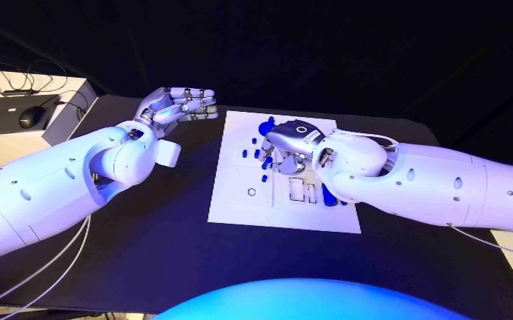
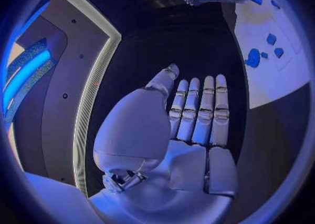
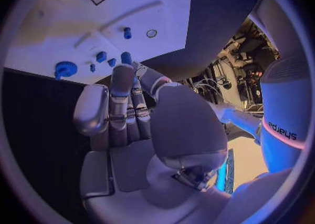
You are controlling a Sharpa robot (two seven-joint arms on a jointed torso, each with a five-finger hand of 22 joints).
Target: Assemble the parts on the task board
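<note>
The white task board lies in the middle of the black table. Several small blue parts lie on its far half, and a long blue one stands near its right edge. My right hand hovers over the board's middle with its fingers curled and nothing seen in them. In the right wrist view its fingertips point at a row of blue parts next to a blue gear. My left hand is raised left of the board; its straight fingers hold nothing.
A white stand with a dark mouse sits beyond the table's left edge. Bare black table lies in front of and left of the board. The board carries sunken slots near my right forearm.
</note>
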